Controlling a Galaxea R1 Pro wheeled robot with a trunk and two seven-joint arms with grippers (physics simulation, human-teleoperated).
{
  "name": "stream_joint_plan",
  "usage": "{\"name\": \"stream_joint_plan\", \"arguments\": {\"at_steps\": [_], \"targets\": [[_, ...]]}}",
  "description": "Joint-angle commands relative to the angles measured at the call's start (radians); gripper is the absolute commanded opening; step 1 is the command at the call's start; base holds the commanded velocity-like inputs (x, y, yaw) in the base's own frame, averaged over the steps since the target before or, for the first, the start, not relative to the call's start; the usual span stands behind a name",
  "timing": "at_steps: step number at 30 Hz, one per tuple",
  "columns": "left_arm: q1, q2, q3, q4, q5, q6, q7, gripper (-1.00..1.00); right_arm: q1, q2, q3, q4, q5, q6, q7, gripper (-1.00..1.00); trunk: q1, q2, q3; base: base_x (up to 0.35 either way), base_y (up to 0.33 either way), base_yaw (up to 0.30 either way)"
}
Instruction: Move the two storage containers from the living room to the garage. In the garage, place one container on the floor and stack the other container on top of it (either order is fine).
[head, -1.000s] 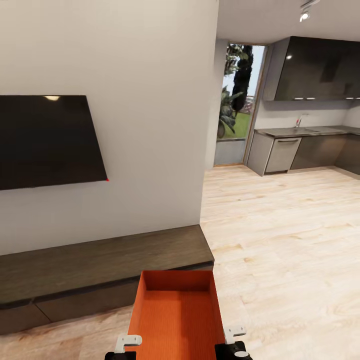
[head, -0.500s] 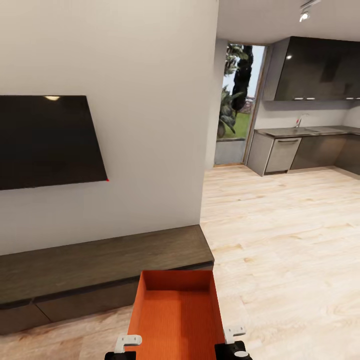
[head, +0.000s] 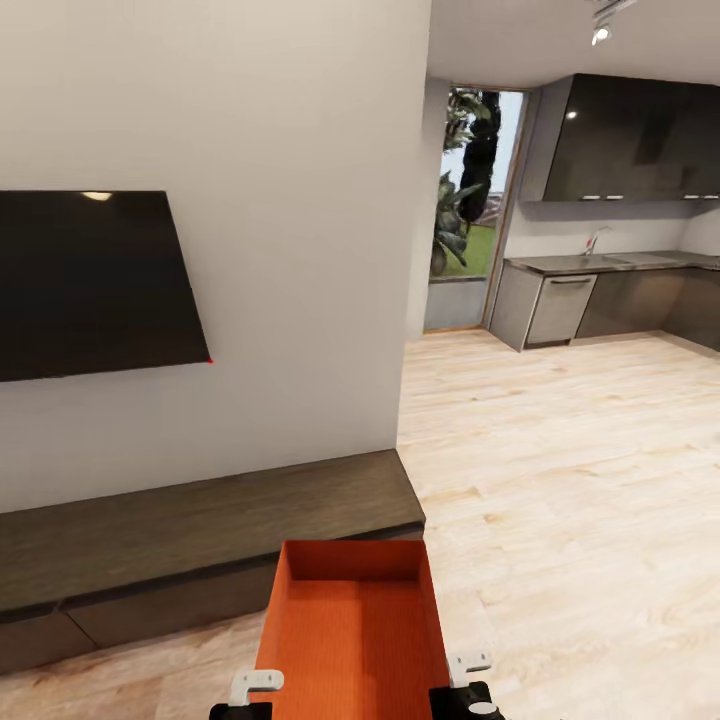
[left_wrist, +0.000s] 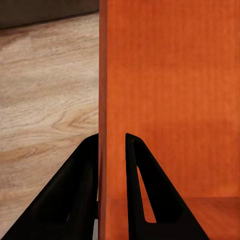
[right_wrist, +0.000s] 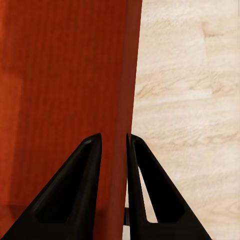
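One orange-red storage container (head: 350, 625) hangs low in the head view, open top up, held above the light wood floor (head: 560, 480). My left gripper (left_wrist: 111, 142) is shut on its left wall (left_wrist: 165, 95), one black finger on each side. My right gripper (right_wrist: 114, 142) is shut on the right wall (right_wrist: 70, 85) the same way. In the head view, both wrists peek in at the bottom edge beside the bin. The second container is out of view. I am in the living room, facing the black wall TV (head: 90, 285) and the long low dark-brown cabinet (head: 200, 540).
The cabinet stands just ahead of the bin, against a white wall whose corner (head: 405, 300) ends at centre. To the right, wood floor runs to a dark kitchen counter (head: 600, 295) and a glass door (head: 465, 210) with plants outside.
The whole head view has shifted slightly left, so the camera has turned a little to the right. The bin and both grips look unchanged.
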Motion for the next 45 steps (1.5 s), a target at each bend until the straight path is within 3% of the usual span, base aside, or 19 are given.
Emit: {"name": "stream_joint_plan", "arguments": {"at_steps": [1, 45], "targets": [[-0.001, -0.001, -0.026, 0.004, 0.015, -0.003, -0.005, -1.00, -0.001, 0.001, 0.018, -0.005, -0.005, -0.002, 0.001, -1.00, 0.000, -0.001, -0.002, 0.000, 0.000, -0.209], [-0.001, -0.001, -0.026, 0.004, 0.015, -0.004, -0.005, -1.00, -0.001, 0.001, 0.018, -0.004, -0.002, -0.002, 0.001, -1.00, 0.000, -0.001, -0.002, 0.000, 0.000, -0.280]]}}
